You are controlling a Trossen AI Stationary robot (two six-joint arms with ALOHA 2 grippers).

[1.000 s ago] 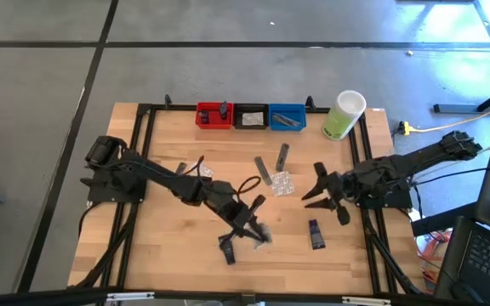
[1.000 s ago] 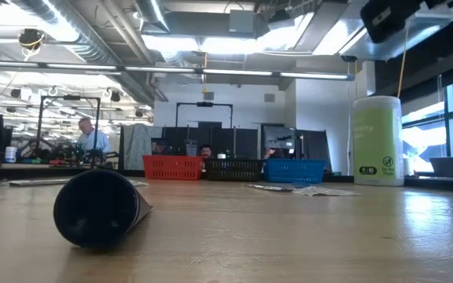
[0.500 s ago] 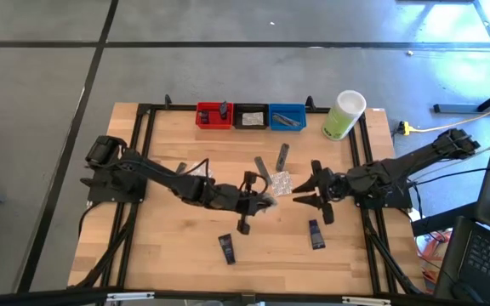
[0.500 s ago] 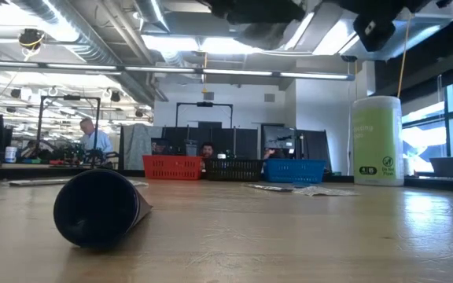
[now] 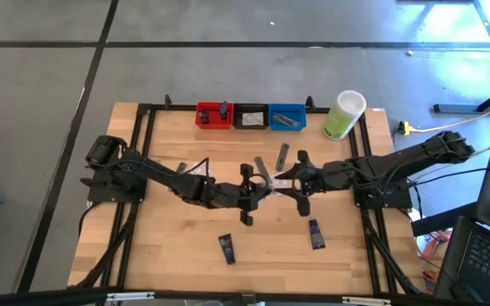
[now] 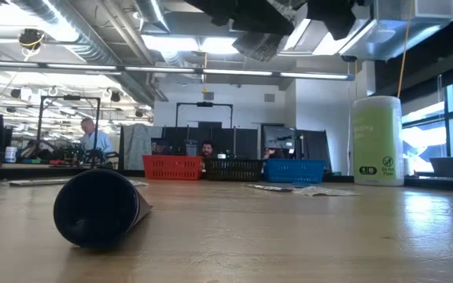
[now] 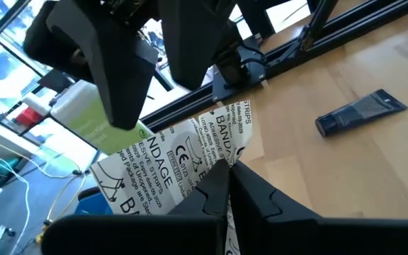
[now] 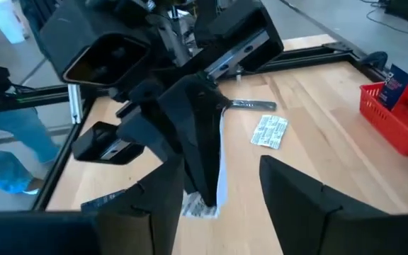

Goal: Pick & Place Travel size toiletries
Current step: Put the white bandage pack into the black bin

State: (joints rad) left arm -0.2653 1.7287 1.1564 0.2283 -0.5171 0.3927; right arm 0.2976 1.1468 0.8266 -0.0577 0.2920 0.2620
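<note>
The right gripper (image 5: 299, 181) has closed in, partly open, on the left gripper (image 5: 247, 189) clamping a packet (image 7: 183, 159); most toiletries remain unbinned.

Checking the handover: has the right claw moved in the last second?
Yes. In the high view the right claw has swung toward the table's middle, away from the green container side, meeting the left claw and its bandage packet.

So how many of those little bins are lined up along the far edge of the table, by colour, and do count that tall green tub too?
Red bin: 1
Black bin: 1
Blue bin: 1
Tall pale-green container with white lid: 1
Total: 4
</note>
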